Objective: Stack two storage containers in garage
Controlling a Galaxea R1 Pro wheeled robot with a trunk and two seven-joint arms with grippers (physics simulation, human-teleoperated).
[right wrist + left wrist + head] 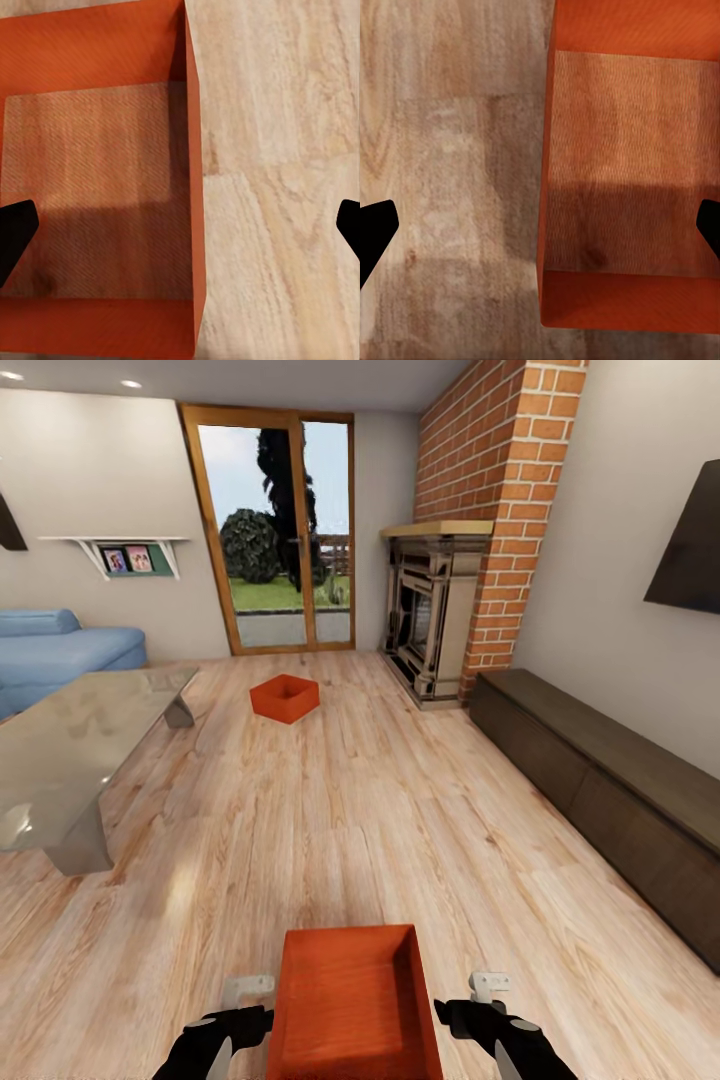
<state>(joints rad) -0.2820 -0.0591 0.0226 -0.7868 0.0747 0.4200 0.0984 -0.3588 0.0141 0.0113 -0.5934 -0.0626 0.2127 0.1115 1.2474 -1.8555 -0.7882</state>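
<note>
Near bin (352,1005) probably light, stiff, thin-walled and slippery, best taken by opposite side walls; left claw (222,1032) and right claw (478,1020) wide open, holding nothing.

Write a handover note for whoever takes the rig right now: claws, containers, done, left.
Left claw: open, one finger on each side of the left wall of the near orange-red open-topped container, not closed on it.
Right claw: open, straddling the right wall the same way.
Near container: empty, on the light wood plank floor right in front of the robot.
Second orange-red container: farther on, on the floor before the wood-framed glass doors.
Done: nothing moved out of the living room.
Left: grip, carry both to the garage, stack.
</note>
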